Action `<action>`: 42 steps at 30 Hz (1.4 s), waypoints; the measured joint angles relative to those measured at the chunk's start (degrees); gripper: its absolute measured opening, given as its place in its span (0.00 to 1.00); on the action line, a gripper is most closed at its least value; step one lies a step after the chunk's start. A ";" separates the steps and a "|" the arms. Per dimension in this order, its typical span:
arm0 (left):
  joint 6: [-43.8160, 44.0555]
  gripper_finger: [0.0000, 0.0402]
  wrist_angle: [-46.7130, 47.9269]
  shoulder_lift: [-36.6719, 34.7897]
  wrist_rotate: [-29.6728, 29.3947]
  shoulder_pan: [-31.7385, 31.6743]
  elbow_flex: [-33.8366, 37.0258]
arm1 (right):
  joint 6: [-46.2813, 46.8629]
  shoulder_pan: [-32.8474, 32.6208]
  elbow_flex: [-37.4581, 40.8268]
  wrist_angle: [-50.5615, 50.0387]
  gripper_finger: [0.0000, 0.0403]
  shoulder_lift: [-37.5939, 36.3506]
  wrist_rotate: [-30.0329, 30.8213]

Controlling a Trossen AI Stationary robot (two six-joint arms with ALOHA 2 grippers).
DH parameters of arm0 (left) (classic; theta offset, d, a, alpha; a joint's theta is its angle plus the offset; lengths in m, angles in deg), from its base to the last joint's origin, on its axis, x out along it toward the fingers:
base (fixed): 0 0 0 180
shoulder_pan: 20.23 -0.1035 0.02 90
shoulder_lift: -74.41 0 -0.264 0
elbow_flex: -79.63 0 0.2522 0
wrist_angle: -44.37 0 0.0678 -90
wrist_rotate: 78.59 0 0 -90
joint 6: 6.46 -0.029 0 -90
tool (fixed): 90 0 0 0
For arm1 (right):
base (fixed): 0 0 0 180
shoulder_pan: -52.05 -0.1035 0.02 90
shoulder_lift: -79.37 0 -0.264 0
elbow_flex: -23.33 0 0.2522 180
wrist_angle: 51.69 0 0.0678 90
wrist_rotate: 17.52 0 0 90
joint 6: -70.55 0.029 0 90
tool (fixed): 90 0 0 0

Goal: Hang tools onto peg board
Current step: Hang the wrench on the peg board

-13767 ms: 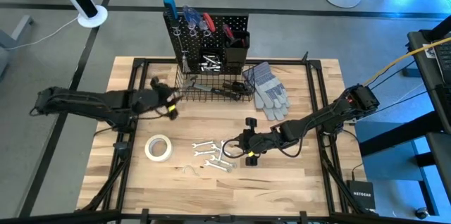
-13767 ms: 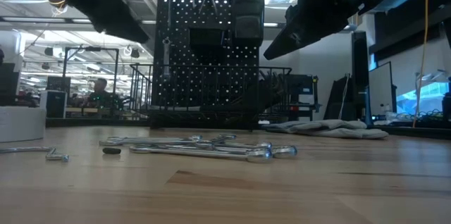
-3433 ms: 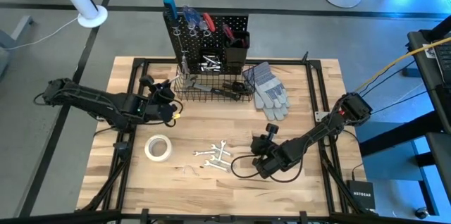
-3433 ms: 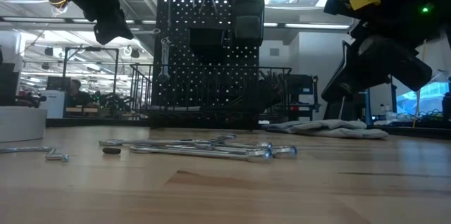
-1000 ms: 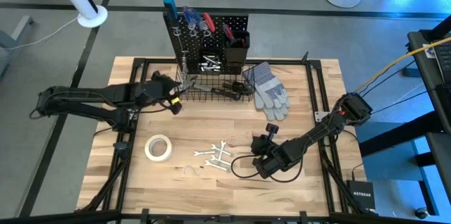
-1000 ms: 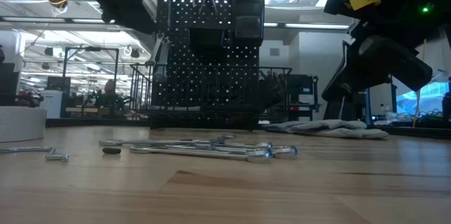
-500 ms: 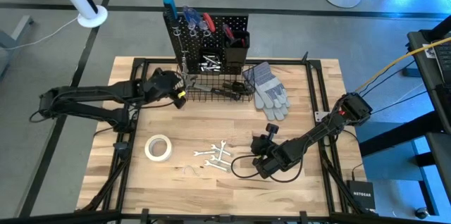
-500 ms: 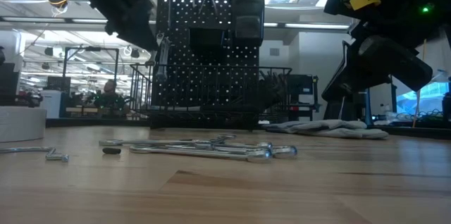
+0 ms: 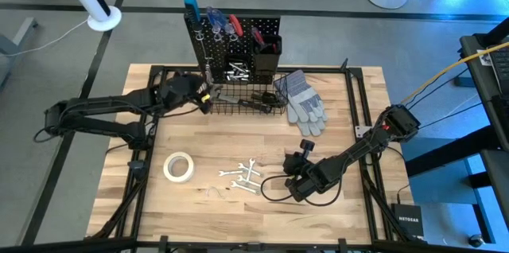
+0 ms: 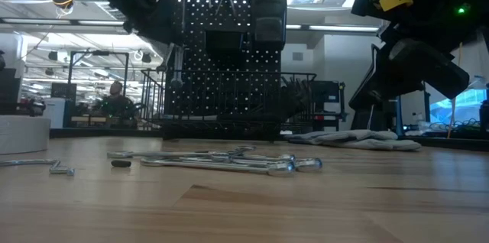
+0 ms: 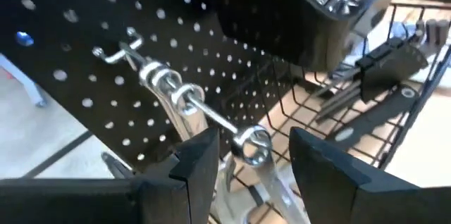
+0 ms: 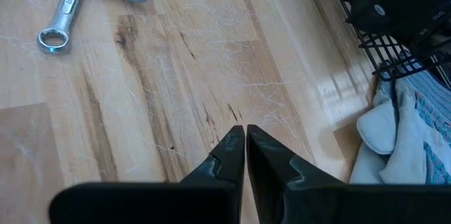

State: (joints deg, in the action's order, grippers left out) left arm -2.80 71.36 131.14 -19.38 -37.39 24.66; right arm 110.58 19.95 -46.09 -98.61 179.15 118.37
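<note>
The black peg board [image 9: 238, 42] stands at the table's far edge, with a wire basket [image 9: 238, 102] at its base. My left gripper [image 9: 208, 94] is up against the board's left part, open around a silver wrench [image 11: 252, 146]. A silver hook [image 11: 116, 51] juts from the board with two wrenches [image 11: 169, 86] hanging on it. The ring end of the wrench between my fingers is at that hook's free tip. More wrenches [image 9: 242, 177] and a white tape roll [image 9: 179, 166] lie on the table. My right gripper [image 12: 245, 136] is shut over bare wood, near the table's front right [image 9: 304, 151]. My left gripper has the silver wrench between its two open fingers, which point level toward the peg board. The wrench lies along the fingers and is clear of the table. Its ring end [image 11: 252, 145] reaches past the fingertips and meets the hook's tip; whether it is threaded on, I cannot tell.
Grey work gloves [image 9: 302, 102] lie right of the basket. A black bin [image 11: 310, 20] on the board holds small silver sockets, and pliers [image 11: 380, 62] lie in the basket. A small loose hook [image 9: 213, 192] lies near the table's front edge. A person [image 10: 114, 102] stands in the room behind.
My left gripper has moved toward the far edge and to the right, up to the peg board. The right arm has moved down and to the side.
</note>
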 joint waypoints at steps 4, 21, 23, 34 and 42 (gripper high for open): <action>-1.35 0.41 -0.45 0.00 -0.78 -1.02 0.00 | -0.01 0.00 0.00 -0.01 0.06 0.00 -0.02; -8.05 0.41 -7.30 0.00 -1.56 -4.05 0.00 | -0.04 -0.01 0.00 -0.01 0.06 0.00 -0.04; -9.18 0.41 -8.08 0.00 -1.61 -4.05 0.00 | -0.07 0.00 0.00 -0.01 0.06 0.00 -0.04; -11.32 0.41 -10.33 -0.16 -1.72 -3.37 0.00 | -0.07 -0.01 0.00 -0.04 0.06 0.02 -0.04; -17.78 0.41 -10.34 -4.03 -1.68 0.57 0.00 | -0.07 -0.01 0.00 -0.36 0.06 0.02 -0.06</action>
State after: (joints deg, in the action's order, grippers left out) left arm -20.58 61.01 127.10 -21.05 -36.82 24.66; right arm 110.51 19.93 -46.09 -98.97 179.18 118.31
